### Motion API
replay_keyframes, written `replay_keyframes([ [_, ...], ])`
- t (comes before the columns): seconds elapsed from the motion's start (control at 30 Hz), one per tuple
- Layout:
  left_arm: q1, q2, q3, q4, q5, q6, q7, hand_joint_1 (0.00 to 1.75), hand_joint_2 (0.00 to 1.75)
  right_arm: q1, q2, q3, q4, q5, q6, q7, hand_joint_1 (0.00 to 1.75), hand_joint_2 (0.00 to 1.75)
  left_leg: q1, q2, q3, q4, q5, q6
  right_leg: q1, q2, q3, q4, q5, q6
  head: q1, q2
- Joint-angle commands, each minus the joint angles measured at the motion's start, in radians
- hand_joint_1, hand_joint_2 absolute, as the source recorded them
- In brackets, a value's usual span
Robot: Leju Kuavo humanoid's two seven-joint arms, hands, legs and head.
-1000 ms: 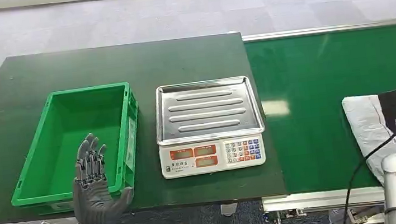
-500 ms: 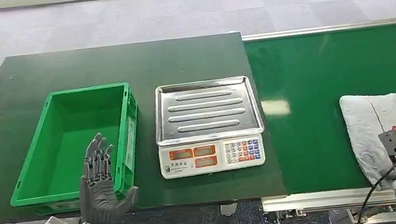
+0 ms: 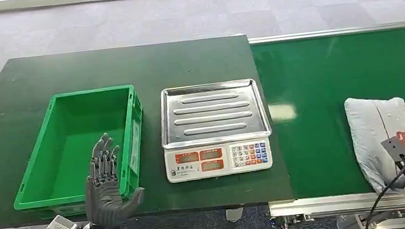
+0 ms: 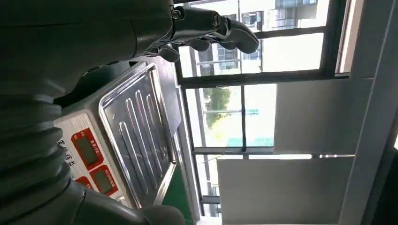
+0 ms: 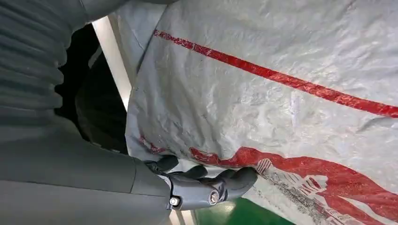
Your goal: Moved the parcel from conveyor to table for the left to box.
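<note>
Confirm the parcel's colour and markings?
Grey-white parcel with a red stripe and red print; clearest in the right wrist view.

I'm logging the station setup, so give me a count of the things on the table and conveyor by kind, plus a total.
Green crate: 1
Weighing scale: 1
Grey parcel: 1
Total: 3
</note>
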Motion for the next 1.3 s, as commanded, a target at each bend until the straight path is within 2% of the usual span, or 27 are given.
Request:
replay_keyframes([
  [0.03, -0.018, 0.021, -0.038, 0.05, -0.012, 0.002, 0.001, 0.0, 1.75, 0.0, 0.048, -0.072, 0.052, -0.005, -0.046, -0.036, 1.75, 1.75, 0.001, 0.0, 0.002, -0.002, 0.001, 0.0, 0.001, 0.0, 0.003, -0.003, 0.001, -0.001, 0.0, 0.0],
  [0.2, -0.014, 0.027, -0.045, 0.057, -0.014, 0.004, -0.001, 0.0, 1.75, -0.027, 0.055, -0.082, 0.024, -0.002, -0.063, -0.055, 1.75, 1.75, 0.0, 0.001, 0.001, -0.002, 0.001, 0.0, 0.0, 0.001, 0.003, -0.004, 0.002, 0.0, 0.0, 0.0],
  [0.73, -0.041, 0.024, -0.053, 0.08, -0.016, 0.007, 0.0, 0.0, 1.75, -0.024, 0.05, -0.109, 0.031, -0.008, -0.058, -0.079, 1.75, 1.75, 0.001, -0.001, 0.002, -0.002, 0.0, 0.0, 0.001, -0.001, 0.003, -0.004, 0.001, -0.001, 0.0, 0.0],
  [0.8, -0.045, 0.025, -0.055, 0.081, -0.016, 0.007, 0.001, 0.0, 1.75, -0.064, 0.067, -0.144, 0.018, -0.056, -0.055, -0.156, 1.75, 1.75, 0.0, 0.0, 0.002, -0.002, 0.0, 0.0, 0.001, 0.0, 0.002, -0.004, 0.001, -0.001, 0.0, 0.0],
  [0.87, -0.055, 0.027, -0.058, 0.088, -0.019, 0.007, -0.01, 0.0, 1.75, -0.141, 0.083, -0.267, 0.02, -0.238, 0.077, -0.346, 1.75, 1.75, 0.0, 0.003, -0.001, -0.001, 0.0, 0.0, 0.0, 0.002, -0.001, -0.002, 0.001, 0.0, 0.0, 0.0],
  [0.9, -0.063, 0.027, -0.058, 0.097, -0.019, 0.009, -0.015, 0.0, 1.75, -0.199, 0.084, -0.287, 0.018, -0.296, 0.07, -0.405, 1.75, 1.75, 0.0, 0.005, 0.0, -0.002, 0.0, 0.0, 0.0, 0.005, -0.001, -0.003, 0.002, -0.001, 0.0, 0.0],
  [0.97, -0.069, 0.024, -0.057, 0.097, -0.019, 0.016, -0.021, 0.0, 1.75, -0.314, 0.096, -0.293, -0.015, -0.342, -0.042, -0.495, 1.75, 1.75, -0.002, 0.01, -0.002, -0.001, 0.0, 0.0, -0.001, 0.01, -0.004, -0.001, 0.003, -0.001, 0.0, 0.0],
  [1.0, -0.075, 0.023, -0.06, 0.097, -0.018, 0.025, -0.022, 0.0, 1.75, -0.398, 0.117, -0.292, -0.048, -0.399, -0.069, -0.573, 1.75, 1.75, -0.003, 0.013, -0.004, 0.0, -0.001, 0.0, -0.003, 0.013, -0.007, 0.002, 0.004, 0.0, 0.0, 0.0],
  [1.03, -0.081, 0.023, -0.063, 0.097, -0.018, 0.032, -0.023, 0.0, 1.75, -0.447, 0.143, -0.267, -0.086, -0.426, -0.086, -0.611, 1.75, 1.75, -0.003, 0.011, -0.005, 0.0, -0.001, 0.0, -0.003, 0.012, -0.005, 0.001, 0.004, 0.001, 0.0, 0.0],
  [1.07, -0.089, 0.026, -0.07, 0.099, -0.018, 0.043, -0.025, 0.0, 1.75, -0.475, 0.176, -0.221, -0.145, -0.462, -0.095, -0.653, 1.75, 1.75, -0.005, 0.022, -0.014, 0.002, -0.001, 0.0, -0.005, 0.022, -0.012, 0.005, 0.007, 0.0, 0.0, 0.0],
  [1.1, -0.095, 0.03, -0.077, 0.095, -0.015, 0.057, -0.028, 0.0, 1.75, -0.497, 0.224, -0.12, -0.234, -0.484, -0.149, -0.657, 1.75, 1.75, -0.005, 0.017, -0.013, 0.0, 0.0, 0.0, -0.005, 0.017, -0.01, 0.003, 0.006, 0.0, 0.0, 0.0],
  [1.13, -0.096, 0.032, -0.079, 0.088, -0.012, 0.065, -0.029, 0.0, 1.75, -0.515, 0.264, -0.051, -0.297, -0.509, -0.176, -0.65, 1.75, 1.75, -0.005, 0.024, -0.015, 0.0, 0.0, 0.0, -0.005, 0.024, -0.014, 0.004, 0.008, 0.0, 0.0, 0.0],
  [1.2, -0.093, 0.032, -0.082, 0.069, -0.008, 0.075, -0.03, 0.0, 1.75, -0.554, 0.322, 0.099, -0.391, -0.55, -0.291, -0.618, 1.75, 1.75, -0.005, 0.019, -0.011, -0.002, 0.004, 0.0, -0.004, 0.02, -0.014, 0.002, 0.009, 0.0, 0.0, 0.0],
  [1.23, -0.09, 0.03, -0.082, 0.062, -0.006, 0.079, -0.029, 0.0, 1.75, -0.562, 0.34, 0.147, -0.425, -0.546, -0.343, -0.617, 1.75, 1.75, -0.005, 0.029, -0.008, -0.001, 0.003, -0.001, -0.005, 0.03, -0.017, 0.004, 0.012, 0.0, 0.0, 0.0],
  [1.27, -0.089, 0.029, -0.082, 0.056, -0.006, 0.079, -0.029, 0.0, 1.75, -0.566, 0.354, 0.181, -0.445, -0.566, -0.36, -0.604, 1.75, 1.75, -0.005, 0.02, -0.009, -0.001, 0.006, 0.0, -0.004, 0.021, -0.015, 0.004, 0.012, 0.0, 0.0, 0.0],
  [1.3, -0.089, 0.029, -0.082, 0.056, -0.006, 0.079, -0.029, 0.0, 1.75, -0.566, 0.354, 0.181, -0.445, -0.566, -0.36, -0.604, 1.75, 1.75, -0.005, 0.026, -0.008, -0.001, 0.006, -0.001, -0.005, 0.027, -0.018, 0.005, 0.013, -0.001, 0.0, 0.0],
])
